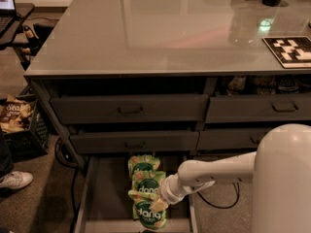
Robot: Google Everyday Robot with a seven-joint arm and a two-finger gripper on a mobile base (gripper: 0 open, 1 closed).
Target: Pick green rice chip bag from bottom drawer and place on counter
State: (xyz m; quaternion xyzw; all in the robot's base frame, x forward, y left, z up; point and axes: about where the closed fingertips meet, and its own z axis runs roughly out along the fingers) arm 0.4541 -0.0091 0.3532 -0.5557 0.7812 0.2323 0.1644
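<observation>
Pincer (158, 204) of mine hangs low in the bottom drawer (104, 198), and I cannot tell whether it grips anything. Its tip sits where the nearest bag (149, 218) meets the green rice chip bag (145, 189), at their right edges. A third bag (144, 165) lies behind, and the desk (146, 38) gleams above.

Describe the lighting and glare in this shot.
Camera view: the glossy grey counter carries bright reflections and a green glint near its far right; the dark grey bottom drawer lies in dim shadow, where the gripper sits over the light-green dang rice chip bags.
</observation>
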